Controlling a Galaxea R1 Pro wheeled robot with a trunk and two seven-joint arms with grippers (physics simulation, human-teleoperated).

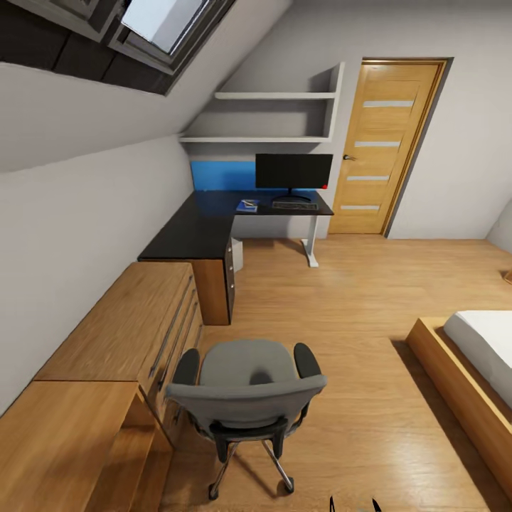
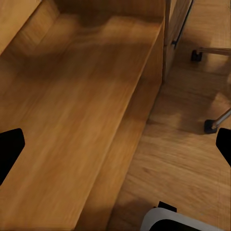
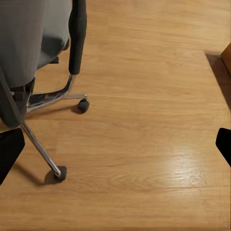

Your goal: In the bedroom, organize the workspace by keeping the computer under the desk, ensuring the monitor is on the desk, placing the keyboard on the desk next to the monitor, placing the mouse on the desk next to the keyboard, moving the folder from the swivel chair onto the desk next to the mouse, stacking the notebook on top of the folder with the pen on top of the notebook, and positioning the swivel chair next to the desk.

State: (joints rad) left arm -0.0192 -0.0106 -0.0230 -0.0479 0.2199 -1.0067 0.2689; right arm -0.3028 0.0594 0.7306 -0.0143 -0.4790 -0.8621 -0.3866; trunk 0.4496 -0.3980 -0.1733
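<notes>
The grey swivel chair (image 1: 245, 395) stands close in front of me with its back toward me, and its seat is bare grey. Far across the room, the dark desk (image 1: 206, 224) carries a black monitor (image 1: 293, 173), a keyboard (image 1: 294, 205) in front of it and a small blue flat item (image 1: 247, 205) to the left. A pale box (image 1: 237, 254) sits under the desk. My left gripper (image 2: 117, 147) is open above a lower wooden cabinet shelf (image 2: 72, 120). My right gripper (image 3: 117, 148) is open over the floor beside the chair's wheeled base (image 3: 60, 172).
A low wooden dresser (image 1: 121, 327) runs along the left wall beside the chair. A bed with a wooden frame (image 1: 462, 384) is at the right. A wooden door (image 1: 384, 142) stands right of the desk, wall shelves (image 1: 274, 96) above it. Open floor lies between the chair and the desk.
</notes>
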